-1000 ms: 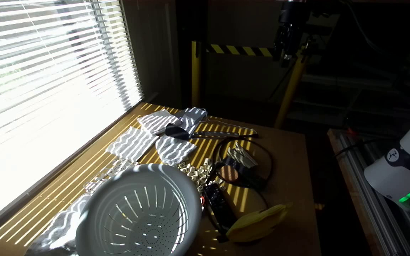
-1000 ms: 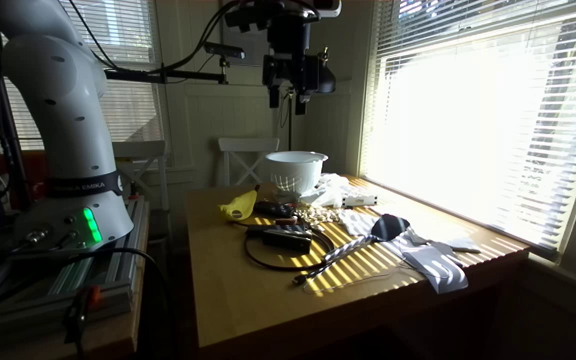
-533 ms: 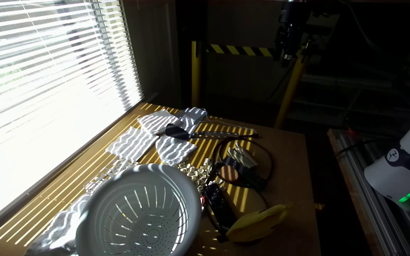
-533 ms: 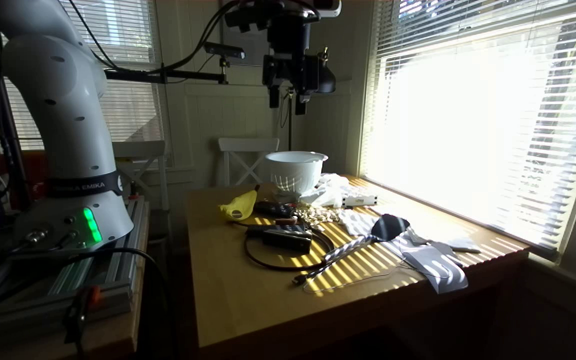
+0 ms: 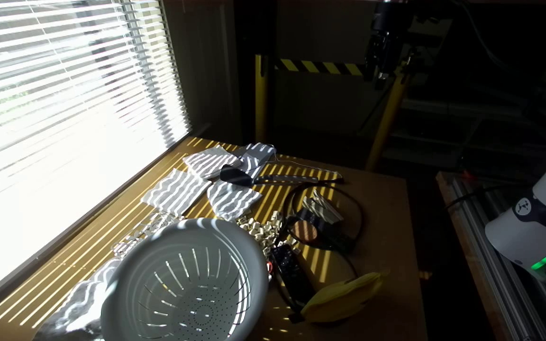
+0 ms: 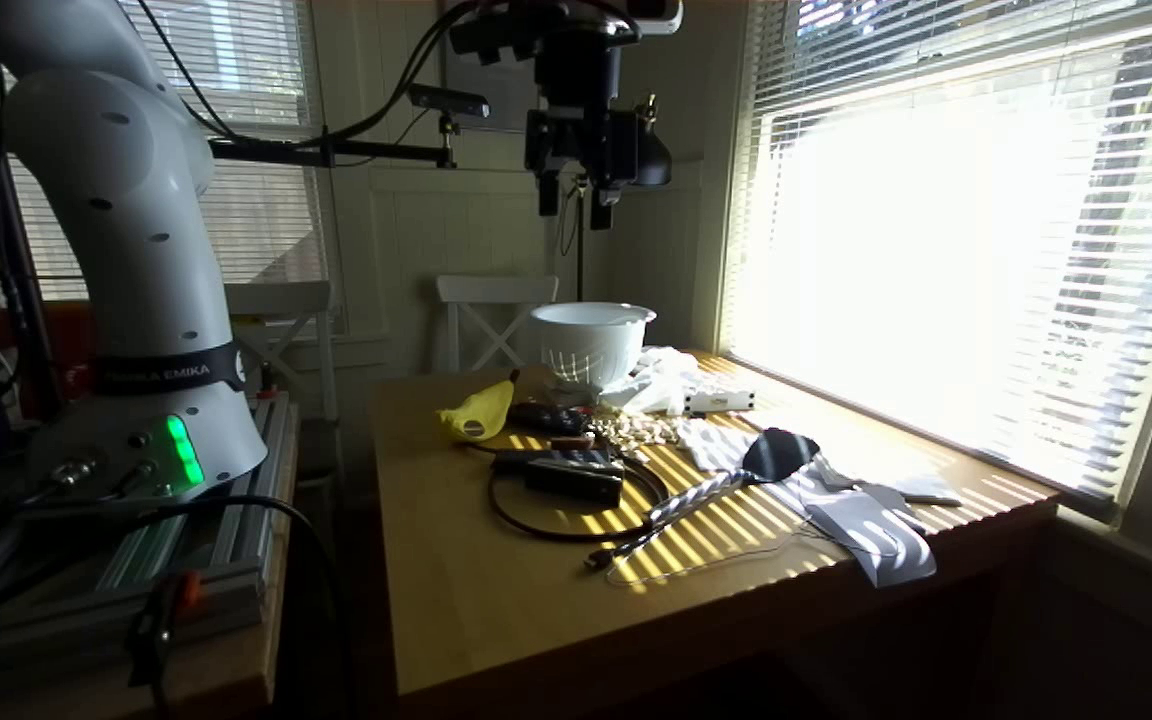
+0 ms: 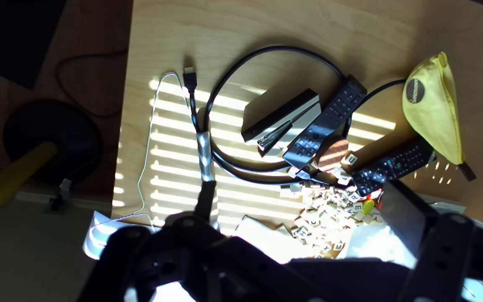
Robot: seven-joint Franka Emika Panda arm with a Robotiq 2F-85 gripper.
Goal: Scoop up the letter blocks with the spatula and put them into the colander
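The letter blocks (image 7: 325, 209) lie in a loose heap of small pale tiles on the table, beside the colander (image 5: 197, 227). That white slotted bowl stands upright at the table's far end in an exterior view (image 6: 606, 345). The spatula, with a black head (image 6: 781, 455) and a silvery handle (image 6: 696, 500), lies across some pale sheets; the wrist view shows part of its handle (image 7: 205, 155). High above the table hangs my gripper (image 6: 575, 208), fingers pointing down and apart. Nothing is between them; in the wrist view the gripper (image 7: 299, 191) frames the heap from well above.
Two dark remotes (image 7: 325, 121), a looped black cable (image 7: 275, 48) and a round reddish-brown piece (image 7: 331, 154) crowd the blocks. A yellow banana-shaped pouch (image 7: 430, 107) lies alongside. Crumpled white plastic (image 6: 666, 378) is by the colander, and window blinds (image 6: 936, 250) border the table.
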